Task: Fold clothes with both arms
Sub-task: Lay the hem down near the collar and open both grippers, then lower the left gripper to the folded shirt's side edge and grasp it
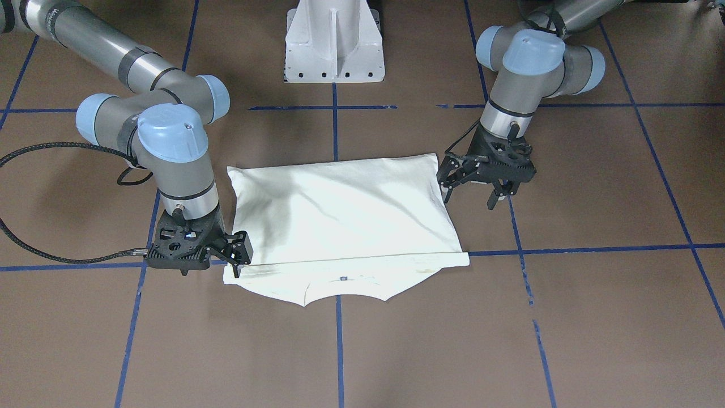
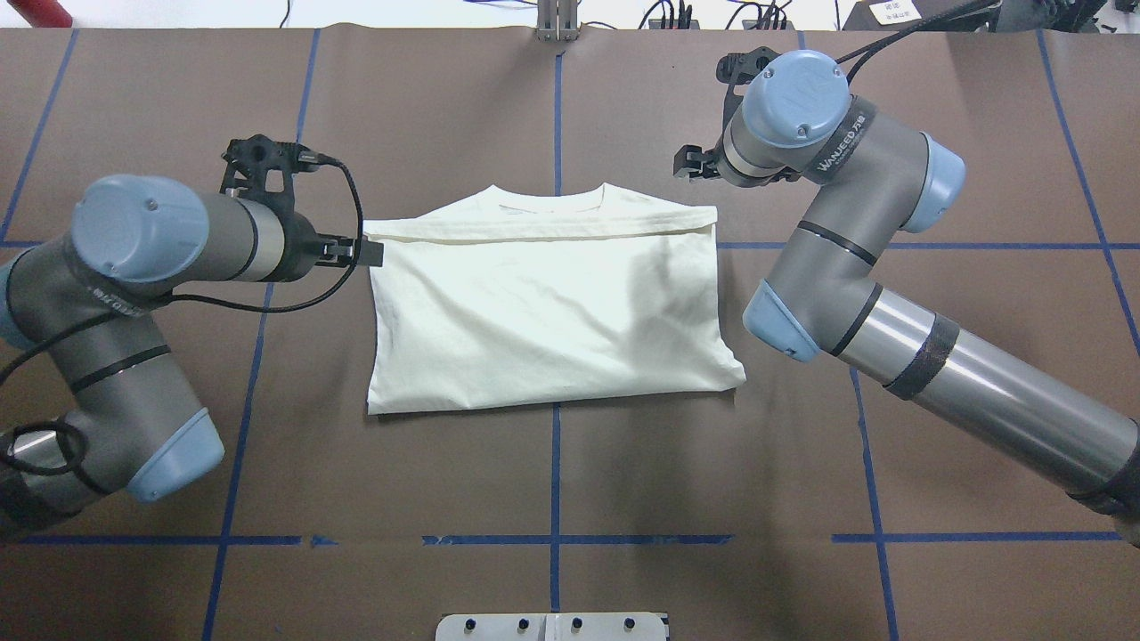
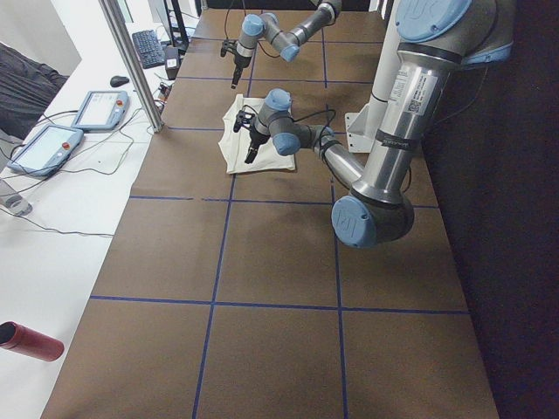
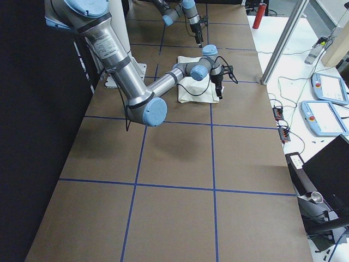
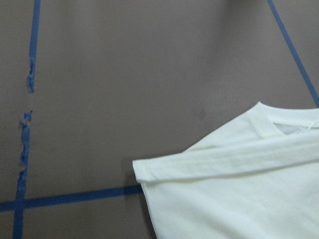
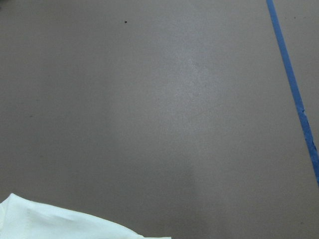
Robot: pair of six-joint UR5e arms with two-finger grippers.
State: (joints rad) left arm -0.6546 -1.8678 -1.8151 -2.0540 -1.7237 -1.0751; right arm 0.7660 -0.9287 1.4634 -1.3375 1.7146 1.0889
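The clothes are one cream shirt (image 1: 340, 215) (image 2: 543, 312), folded into a rectangle with its plain side up. Its collar end (image 2: 552, 198) points away from the robot. My left gripper (image 1: 473, 190) (image 2: 361, 252) hovers open just outside the collar-side corner on the robot's left, holding nothing. The left wrist view shows that corner of the shirt (image 5: 239, 189) and no fingers. My right gripper (image 1: 238, 255) (image 2: 695, 165) hangs beside the opposite collar-side corner, apparently open and empty. Only a sliver of shirt (image 6: 50, 221) shows in the right wrist view.
The white pedestal base (image 1: 334, 42) stands on the robot's side of the brown, blue-taped table (image 2: 552, 499). Beyond the far edge are a metal post (image 3: 131, 61), two teach pendants (image 3: 100, 109) and a red cylinder (image 3: 31, 340).
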